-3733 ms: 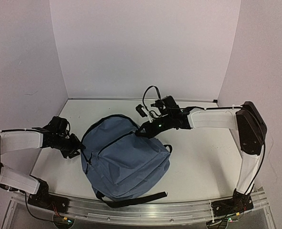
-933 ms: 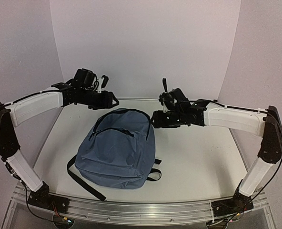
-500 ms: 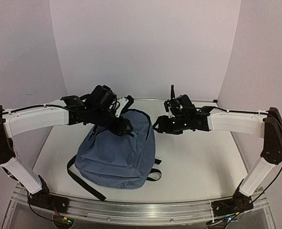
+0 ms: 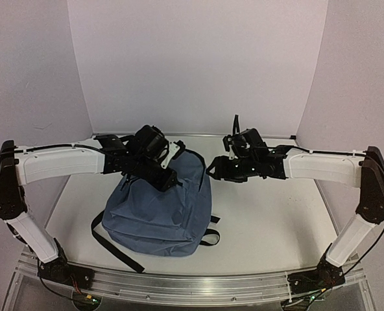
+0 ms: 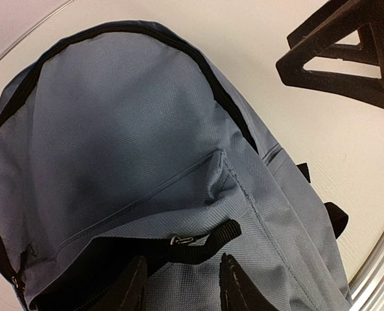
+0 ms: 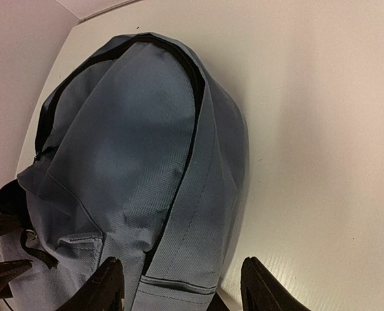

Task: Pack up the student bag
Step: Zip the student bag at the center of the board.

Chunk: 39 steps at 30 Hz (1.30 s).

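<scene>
On the middle of the white table (image 4: 270,214) lies the blue backpack (image 4: 159,210), flat and plump, its black straps (image 4: 114,246) trailing toward the near edge. Its main zipper (image 6: 195,97) runs closed over the top as far as both wrist views show, and no books, pens or other loose items lie anywhere on the table. That fits a bag already filled and zipped, though the pictures alone cannot say what is inside, and it would equally fit a bag waiting for things not in view. The left gripper (image 5: 179,288) hangs over the upper part of the bag, jaws spread, just above the black zipper end of the front pocket. The right gripper (image 6: 179,285) hovers beside the bag's top right edge, jaws likewise spread and holding nothing. Nothing else stands around the bag; the two arms themselves crowd its top end, close to each other.
</scene>
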### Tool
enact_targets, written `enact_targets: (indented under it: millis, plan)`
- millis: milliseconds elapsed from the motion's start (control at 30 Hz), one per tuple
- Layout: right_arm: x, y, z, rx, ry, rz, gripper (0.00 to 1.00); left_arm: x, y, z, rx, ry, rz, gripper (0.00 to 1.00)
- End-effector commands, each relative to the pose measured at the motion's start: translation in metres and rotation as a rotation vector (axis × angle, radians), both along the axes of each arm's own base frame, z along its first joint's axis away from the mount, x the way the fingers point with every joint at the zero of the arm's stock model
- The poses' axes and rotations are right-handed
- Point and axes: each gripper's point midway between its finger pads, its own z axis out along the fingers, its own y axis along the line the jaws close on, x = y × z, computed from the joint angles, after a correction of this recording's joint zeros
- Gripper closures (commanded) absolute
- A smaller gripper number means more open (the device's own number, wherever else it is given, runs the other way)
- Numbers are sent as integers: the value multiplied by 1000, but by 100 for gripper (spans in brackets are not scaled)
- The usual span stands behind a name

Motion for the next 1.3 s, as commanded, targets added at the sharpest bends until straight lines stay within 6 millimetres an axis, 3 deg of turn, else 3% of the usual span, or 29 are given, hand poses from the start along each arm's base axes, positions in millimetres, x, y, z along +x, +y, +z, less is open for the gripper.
enact_targets:
  millis: [0, 333, 633, 967, 1267]
  plan:
    - [-1, 0, 20, 50, -33, 4, 42, 7, -16, 18, -46, -45, -11, 63]
    - [-9, 4, 10, 47, -6, 53, 43, 6, -28, 23, -102, -55, -27, 80]
    - [-29, 26, 5, 90, 30, 207, 44, 7, -23, 23, -119, -56, 13, 100]
    - [-44, 44, -4, 81, 53, 248, 43, 17, -2, 25, -116, -80, 166, 100]
    - [-56, 64, -36, 33, 112, 234, 43, 15, 3, 29, -181, -58, 229, 100]
